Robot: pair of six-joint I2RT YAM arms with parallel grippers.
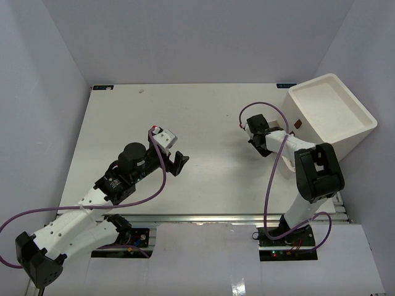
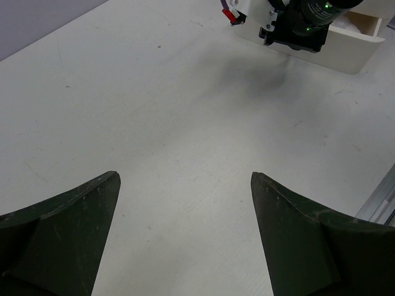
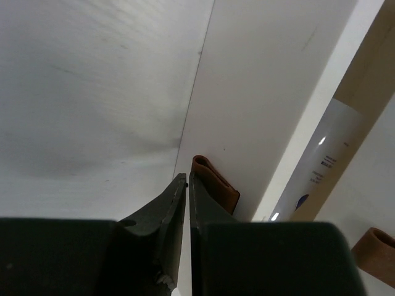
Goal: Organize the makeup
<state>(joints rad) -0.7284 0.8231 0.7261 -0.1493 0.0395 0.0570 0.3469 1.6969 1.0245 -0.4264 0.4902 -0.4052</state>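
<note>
No makeup lies on the table in the top view. In the right wrist view a white tube with small print shows past a white edge of the bin, beside a tan surface. The packets, sponges and pink tube are out of view. My right gripper is shut and empty, its tips close to a brown loop tab on the bin's wall. In the top view its fingers are hidden under the right wrist. My left gripper is open and empty over bare table; it also shows in the left wrist view.
The big white bin stands at the table's far right corner and shows in the left wrist view behind the right arm. A second brown tab shows at the lower right. White walls close in the table on three sides.
</note>
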